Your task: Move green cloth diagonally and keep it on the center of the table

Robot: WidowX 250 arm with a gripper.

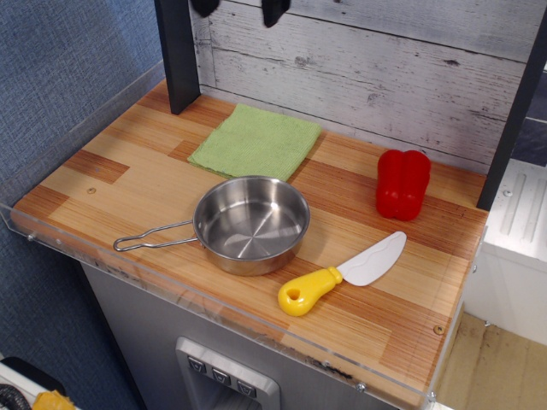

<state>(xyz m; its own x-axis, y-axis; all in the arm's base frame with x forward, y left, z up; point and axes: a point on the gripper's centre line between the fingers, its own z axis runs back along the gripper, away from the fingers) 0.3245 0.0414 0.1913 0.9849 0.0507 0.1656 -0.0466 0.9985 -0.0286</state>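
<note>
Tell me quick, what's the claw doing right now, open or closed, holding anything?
Claw: open, holding nothing; only its two fingertips show at the top edge, well above the green cloth.

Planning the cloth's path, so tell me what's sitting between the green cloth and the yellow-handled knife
The steel pan sits between the green cloth and the knife, its far rim right beside the cloth's near edge. Bare table separates pan and knife, seen in the single overhead view.

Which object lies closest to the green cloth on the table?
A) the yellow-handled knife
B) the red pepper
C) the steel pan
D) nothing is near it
C: the steel pan sits just in front of the green cloth, its rim almost at the cloth's front edge, while the other items lie farther to the right.
</note>
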